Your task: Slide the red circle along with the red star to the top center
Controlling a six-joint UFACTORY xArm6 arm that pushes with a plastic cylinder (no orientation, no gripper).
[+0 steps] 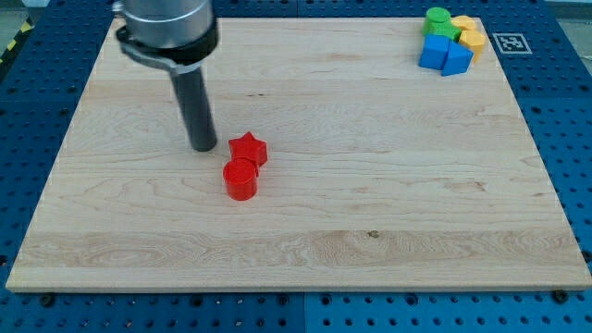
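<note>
The arm carries no jaws, only a dark rod, so nothing is held or clamped; my tip (203, 147) stands on the board (305, 240) just left of the red star (248, 148), a narrow gap of wood showing between them, so it touches neither red block; the red circle (240, 179) sits just below the star and touches it, the pair lying left of the board's centre; toward the view's top the wood between the pair and the top edge is bare, and the top centre holds no block; bare wood also spreads to the view's right and bottom of the pair; in the top right corner a cluster sits close to the edge, well apart from the red pair: two green blocks (437, 20), two yellow blocks (462, 23) (474, 39) and two blue blocks (433, 53) (457, 59), packed against one another, their shapes hard to make out; blue pegboard (555, 111) surrounds the board.
</note>
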